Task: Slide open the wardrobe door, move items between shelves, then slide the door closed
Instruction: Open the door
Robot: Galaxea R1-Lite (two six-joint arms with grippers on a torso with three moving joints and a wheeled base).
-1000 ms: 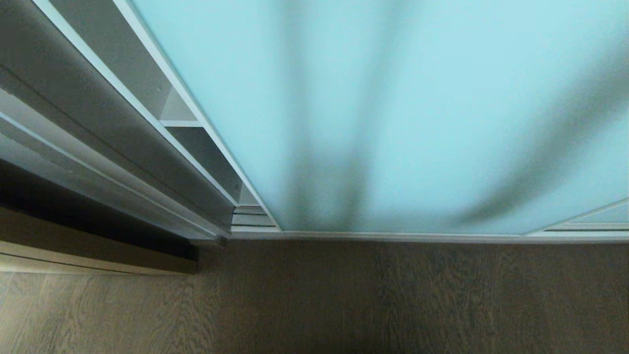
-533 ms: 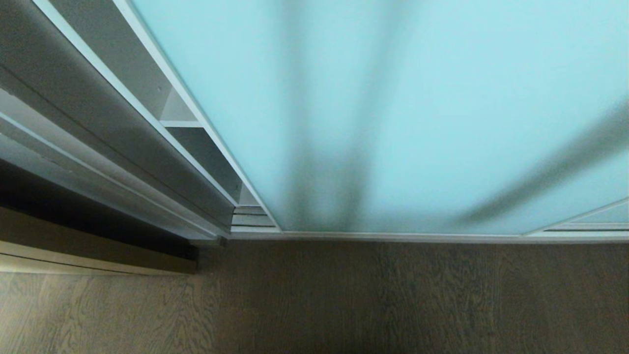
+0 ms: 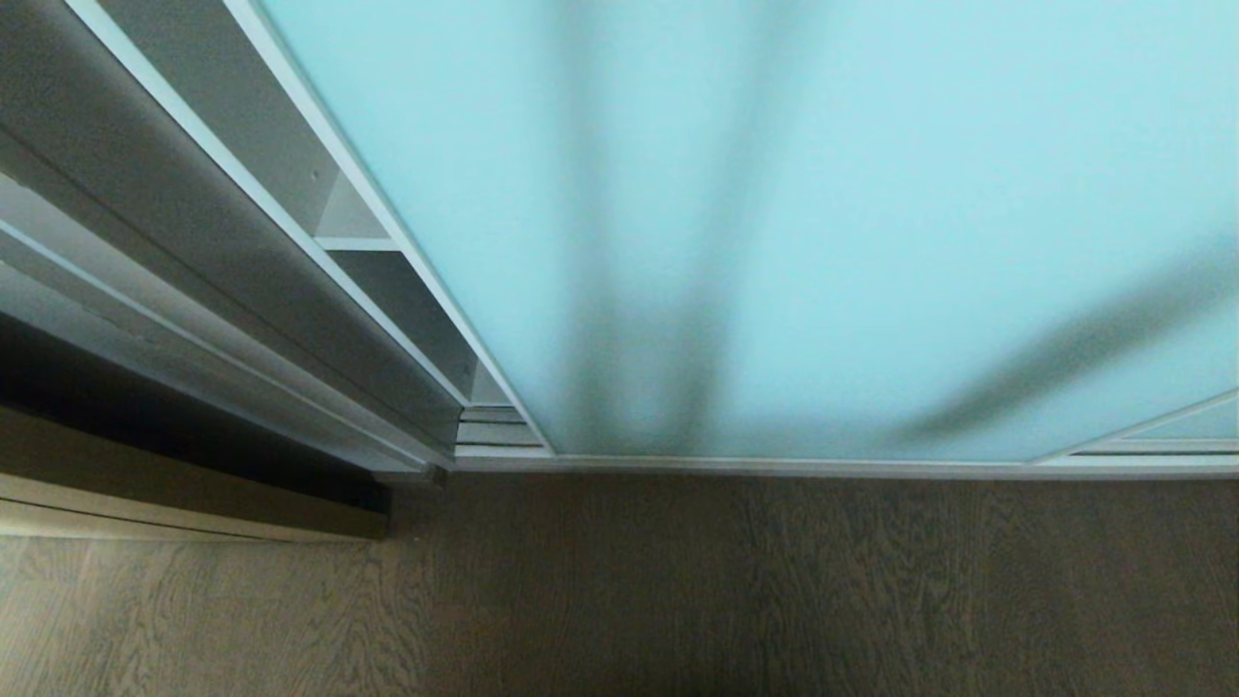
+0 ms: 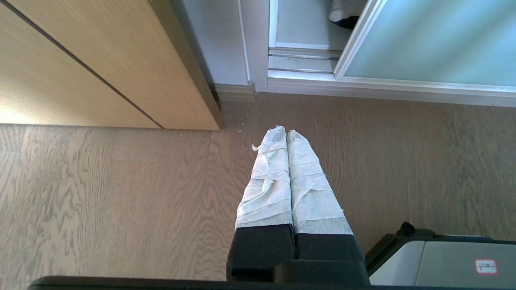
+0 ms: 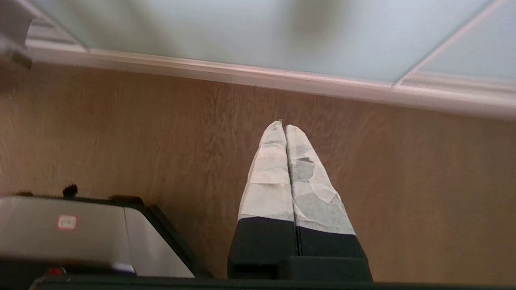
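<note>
The sliding wardrobe door (image 3: 774, 194), frosted pale aqua glass in a slim silver frame, spans most of the wardrobe front. A narrow gap stays at its left edge, and there a white shelf (image 3: 356, 243) shows. Through that gap in the left wrist view I see a scrap of something white and black (image 4: 342, 14); I cannot tell whether it is one of the items. My left gripper (image 4: 286, 131) is shut and empty, pointing down at the floor in front of the door (image 4: 435, 40). My right gripper (image 5: 284, 125) is also shut and empty, low over the floor before the door (image 5: 242, 32).
A tan wooden door (image 4: 100, 60) stands left of the wardrobe. A second glass panel (image 3: 1191, 426) overlaps at the far right. The floor track (image 4: 302, 60) runs under the door. My grey base (image 5: 80, 229) sits between the two arms on the wood floor (image 3: 678, 581).
The slanted shadow on the right side of the door has dropped lower and grown thinner. The door and the rest of the head view have not shifted.
</note>
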